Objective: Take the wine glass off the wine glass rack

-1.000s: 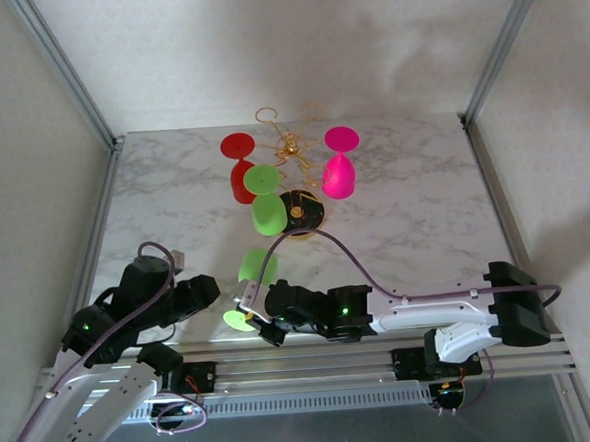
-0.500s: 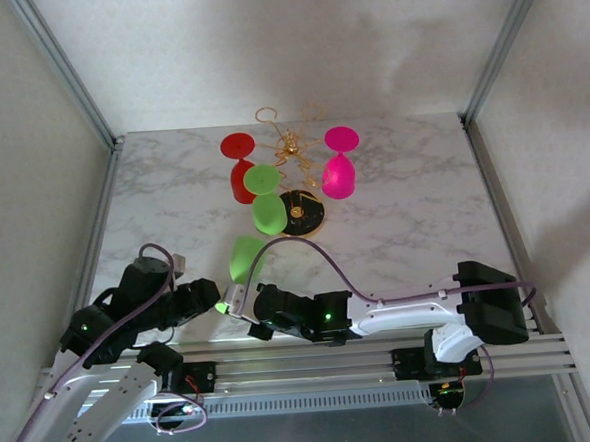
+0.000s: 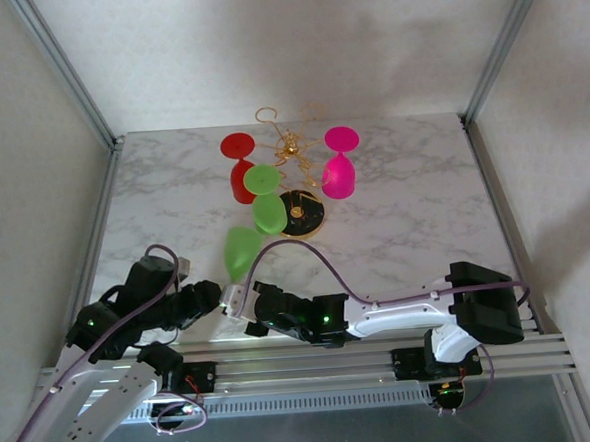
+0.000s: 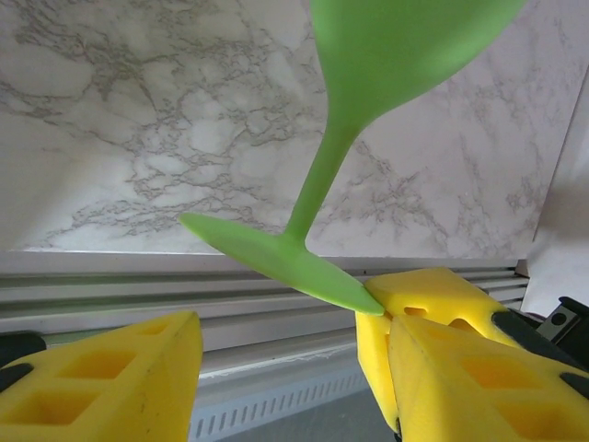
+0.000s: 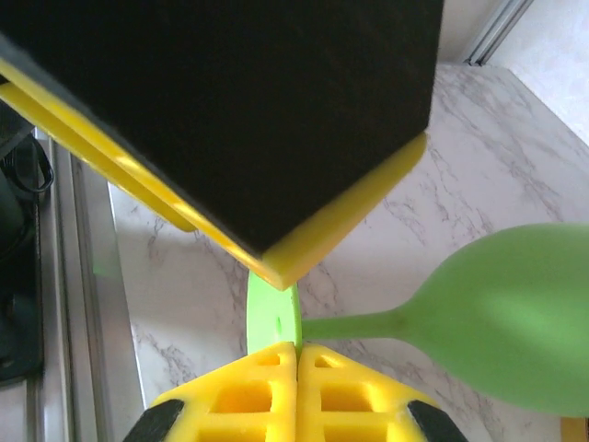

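Note:
A light green wine glass (image 3: 239,250) hangs tilted over the near left of the table, clear of the wine glass rack (image 3: 289,147). My right gripper (image 3: 238,305) is shut on the rim of its round foot (image 5: 273,311), and the stem and bowl (image 5: 515,313) stick out to the right. In the left wrist view the foot (image 4: 276,260) hangs above the gap of my open left gripper (image 4: 285,373). Its rim ends at the right gripper's yellow fingers (image 4: 423,295). Nothing is pinched between the left fingers (image 4: 101,378).
The gold rack stands on a round black-and-gold base (image 3: 305,213) at the back middle. A red glass (image 3: 239,170), a pink glass (image 3: 339,168) and another green glass (image 3: 267,201) hang on it. The table's near edge and metal rails (image 4: 184,304) lie just under the grippers.
The right arm has carried the green glass left and a little farther back, and its bowl now leans away. The left gripper has closed in on the foot, jaws still apart.

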